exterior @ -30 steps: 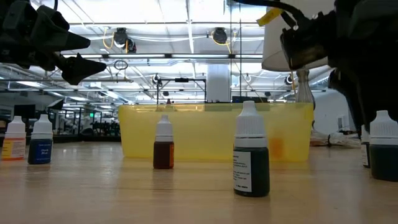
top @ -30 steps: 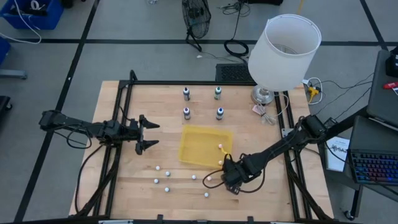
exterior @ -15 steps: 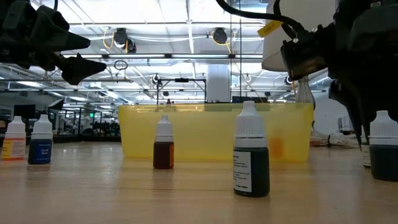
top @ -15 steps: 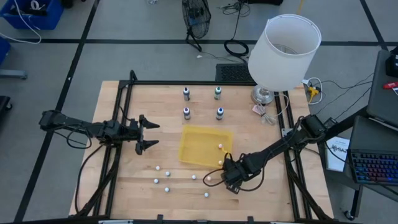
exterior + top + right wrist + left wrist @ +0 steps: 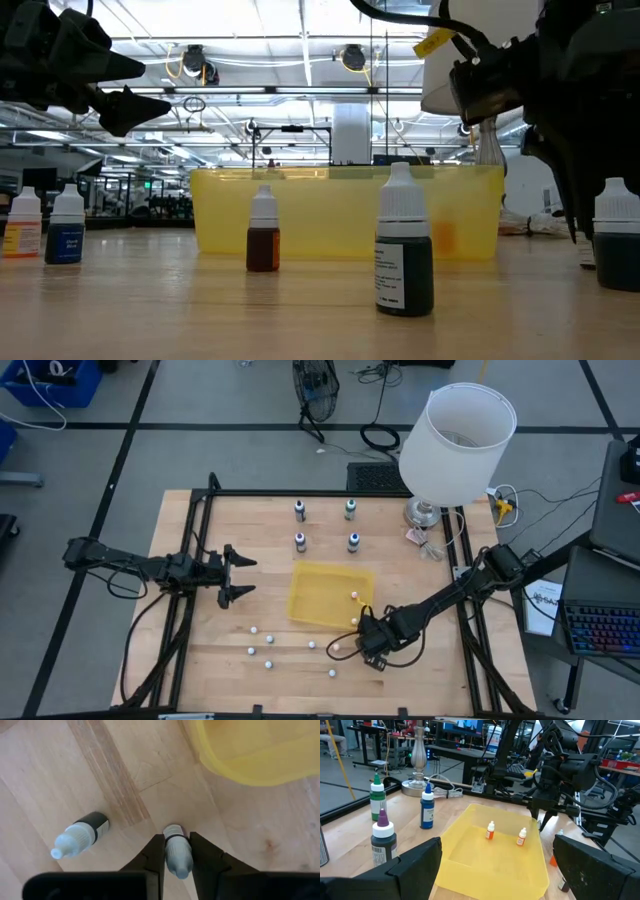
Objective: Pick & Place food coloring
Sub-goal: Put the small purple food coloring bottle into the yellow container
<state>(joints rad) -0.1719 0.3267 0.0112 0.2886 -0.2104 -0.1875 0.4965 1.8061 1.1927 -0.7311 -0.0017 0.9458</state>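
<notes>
The right gripper (image 5: 365, 645) is low over the pale wooden table (image 5: 230, 530), just off the 5 o'clock corner of the shallow yellow plastic tray (image 5: 318, 585). In the right wrist view its two dark fingers (image 5: 156, 851) press against both sides of a tiny pale-capped food coloring bottle (image 5: 177, 854), seen from its cap end, so the grip is clenched on that bottle. Whether the bottle is clear of the wood cannot be told.

A second tiny bottle with a dark body and white label (image 5: 80, 835) stands upright on the table close by, at about 9 o'clock from the right gripper and apart from it.

Two tiny orange-bodied bottles (image 5: 490, 831) stand upright inside the tray, near its 3 o'clock side. More tiny white-capped bottles (image 5: 268, 642) are scattered on the table at 7 o'clock from the tray.

Four taller dropper bottles (image 5: 299, 541) stand in a square at 12 o'clock from the tray, and a white-shaded table lamp (image 5: 457, 445) stands at 1 o'clock.

The left gripper (image 5: 235, 573) waits at 9 o'clock from the tray, well apart from it, its fingers spread wide and holding nothing.
</notes>
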